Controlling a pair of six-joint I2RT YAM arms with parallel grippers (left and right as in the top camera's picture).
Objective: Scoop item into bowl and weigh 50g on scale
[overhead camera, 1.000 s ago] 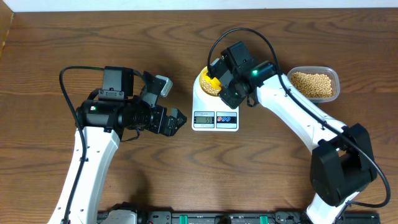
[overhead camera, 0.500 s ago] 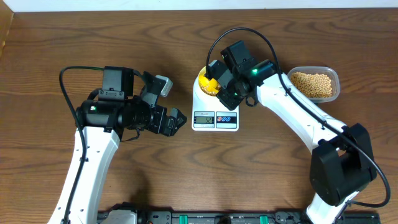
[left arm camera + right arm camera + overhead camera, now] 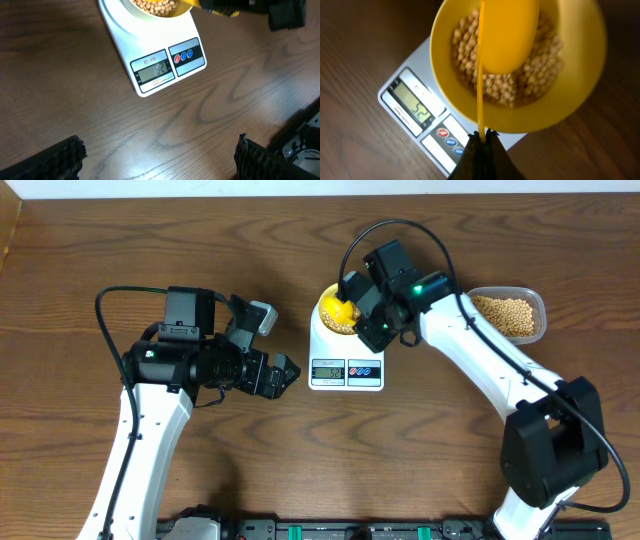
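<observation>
The white scale (image 3: pixel 346 360) sits mid-table, its display lit (image 3: pixel 155 70). On it stands the yellow bowl (image 3: pixel 326 308) holding beige beans (image 3: pixel 530 82); it also shows in the left wrist view (image 3: pixel 150 12). My right gripper (image 3: pixel 482 137) is shut on the thin handle of a bright yellow scoop (image 3: pixel 507 35), held over the bowl with its underside toward the camera. In the overhead view the right gripper (image 3: pixel 365 308) is at the bowl's right rim. My left gripper (image 3: pixel 283 374) is open and empty, left of the scale.
A clear plastic tub (image 3: pixel 538 302) of beans stands at the right, beyond the right arm. Wooden table surface lies all round. A black rail runs along the front edge (image 3: pixel 330 530).
The right gripper has stayed nearly in place with the scoop over the bowl. The left arm has not moved.
</observation>
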